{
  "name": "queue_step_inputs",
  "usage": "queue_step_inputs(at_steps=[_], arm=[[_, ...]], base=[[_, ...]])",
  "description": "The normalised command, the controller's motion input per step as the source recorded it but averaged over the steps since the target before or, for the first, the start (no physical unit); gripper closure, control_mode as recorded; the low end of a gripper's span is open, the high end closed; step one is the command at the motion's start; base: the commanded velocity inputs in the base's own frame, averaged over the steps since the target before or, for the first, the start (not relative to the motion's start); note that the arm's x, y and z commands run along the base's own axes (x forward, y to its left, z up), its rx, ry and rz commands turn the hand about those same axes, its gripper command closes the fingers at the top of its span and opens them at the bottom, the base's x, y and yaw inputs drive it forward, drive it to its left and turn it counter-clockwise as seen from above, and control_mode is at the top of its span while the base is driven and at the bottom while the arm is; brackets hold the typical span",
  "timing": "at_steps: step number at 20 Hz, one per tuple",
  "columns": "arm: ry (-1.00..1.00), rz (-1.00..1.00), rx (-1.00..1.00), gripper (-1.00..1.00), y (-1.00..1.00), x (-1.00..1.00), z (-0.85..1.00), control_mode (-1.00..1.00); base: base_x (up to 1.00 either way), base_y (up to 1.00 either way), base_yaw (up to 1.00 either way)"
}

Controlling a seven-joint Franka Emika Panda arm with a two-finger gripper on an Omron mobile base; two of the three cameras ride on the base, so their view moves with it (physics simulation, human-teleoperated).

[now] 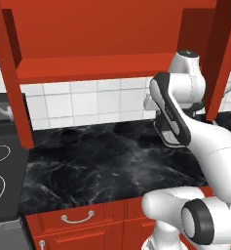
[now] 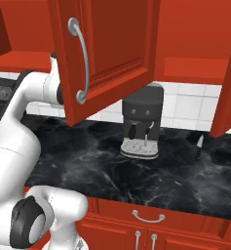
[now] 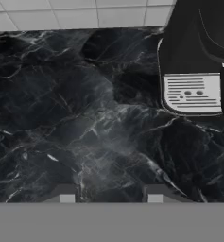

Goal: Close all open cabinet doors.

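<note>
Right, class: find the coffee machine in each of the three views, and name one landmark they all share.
Left base view: coffee machine right of centre, mostly hidden behind the arm; its tray shows.
Right base view: centre, standing on the counter below the open cabinet door.
Hand view: upper right, drip tray facing us.
Shared landmark: black marble counter.

A rendered home kitchen: red cabinet doors (image 2: 109,53) across the upper frame, white tiles (image 1: 83,102) mid-frame, a coffee machine (image 2: 142,127) on the black marble counter (image 1: 102,166), a stove (image 1: 0,171) at left.
</note>
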Motion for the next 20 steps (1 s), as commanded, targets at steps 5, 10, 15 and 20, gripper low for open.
queue_step_inputs(at_steps=[5, 10, 15, 20], arm=[[0.0, 0.0, 0.0, -1.0, 0.06, -0.12, -0.01, -1.0], [0.0, 0.0, 0.0, -1.0, 0.07, -0.04, -0.02, 1.0], [0.0, 0.0, 0.0, -1.0, 0.0, 0.0, 0.0, 1.0], [0.0, 0.0, 0.0, -1.0, 0.0, 0.0, 0.0, 1.0]], base=[[0.0, 0.0, 0.0], [-0.07, 0.41, 0.0], [-0.03, 0.53, 0.0], [0.0, 0.26, 0.0]])
